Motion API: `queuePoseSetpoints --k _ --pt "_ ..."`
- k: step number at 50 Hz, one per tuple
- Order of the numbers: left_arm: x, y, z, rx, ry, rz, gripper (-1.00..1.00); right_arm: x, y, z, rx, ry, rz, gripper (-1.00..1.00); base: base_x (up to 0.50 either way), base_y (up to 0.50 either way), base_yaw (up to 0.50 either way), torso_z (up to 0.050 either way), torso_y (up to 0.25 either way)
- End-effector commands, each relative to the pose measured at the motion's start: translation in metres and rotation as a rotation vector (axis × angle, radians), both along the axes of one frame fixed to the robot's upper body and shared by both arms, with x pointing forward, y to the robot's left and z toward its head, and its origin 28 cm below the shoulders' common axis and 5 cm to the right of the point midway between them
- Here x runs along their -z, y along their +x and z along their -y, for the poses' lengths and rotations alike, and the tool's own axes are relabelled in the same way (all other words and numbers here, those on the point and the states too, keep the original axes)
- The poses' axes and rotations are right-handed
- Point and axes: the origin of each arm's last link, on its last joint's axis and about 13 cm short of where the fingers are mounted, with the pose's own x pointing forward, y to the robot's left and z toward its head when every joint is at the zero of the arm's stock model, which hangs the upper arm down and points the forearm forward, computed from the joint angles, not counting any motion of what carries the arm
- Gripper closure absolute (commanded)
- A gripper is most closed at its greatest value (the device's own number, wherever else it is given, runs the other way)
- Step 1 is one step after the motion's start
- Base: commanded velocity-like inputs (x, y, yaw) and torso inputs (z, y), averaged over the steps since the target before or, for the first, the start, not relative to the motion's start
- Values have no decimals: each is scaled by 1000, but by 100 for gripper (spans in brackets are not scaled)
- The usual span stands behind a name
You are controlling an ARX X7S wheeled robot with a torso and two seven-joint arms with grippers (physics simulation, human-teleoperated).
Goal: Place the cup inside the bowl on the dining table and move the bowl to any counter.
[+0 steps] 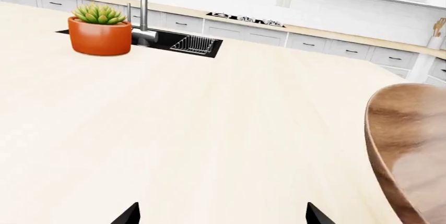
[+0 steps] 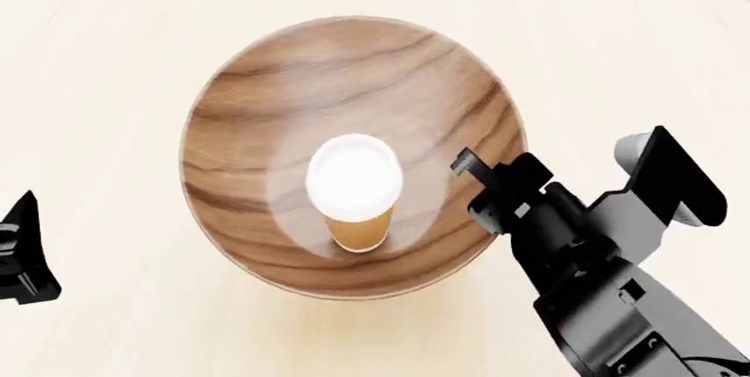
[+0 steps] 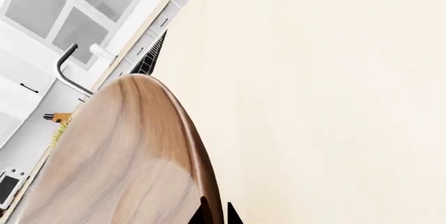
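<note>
The brown wooden bowl is held above the cream dining table. Upright in its middle stands the tan cup with its white lid. My right gripper is at the bowl's right rim; in the right wrist view its fingertips are shut on the rim of the bowl, one inside and one outside. My left gripper hangs open to the left of the bowl, apart from it. In the left wrist view its tips stand wide over bare table, with the bowl to one side.
An orange pot with a green plant stands beside a black sink and a faucet. Behind them a tan counter over white drawers runs along the tiled wall, with a cooktop on it.
</note>
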Motion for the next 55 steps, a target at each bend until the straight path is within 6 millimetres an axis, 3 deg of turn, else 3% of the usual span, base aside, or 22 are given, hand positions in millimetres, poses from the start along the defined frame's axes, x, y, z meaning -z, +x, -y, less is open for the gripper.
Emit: queuePoseSetpoints --k 1,15,35,55 --pt "0 3 1 -11 -1 11 -100 -2 -9 8 17 42 71 100 0 0 0 0 0" --pt "4 4 0 -6 -5 0 -100 -5 -22 35 45 -87 10 100 0 0 0 0 0" --pt "1 5 4 -1 0 2 -100 -1 -19 36 94 -53 4 100 -137 -5 0 0 1" --pt "-2 2 3 4 4 8 -100 -1 -21 40 97 -37 -8 100 -85 -464 0 0 0"
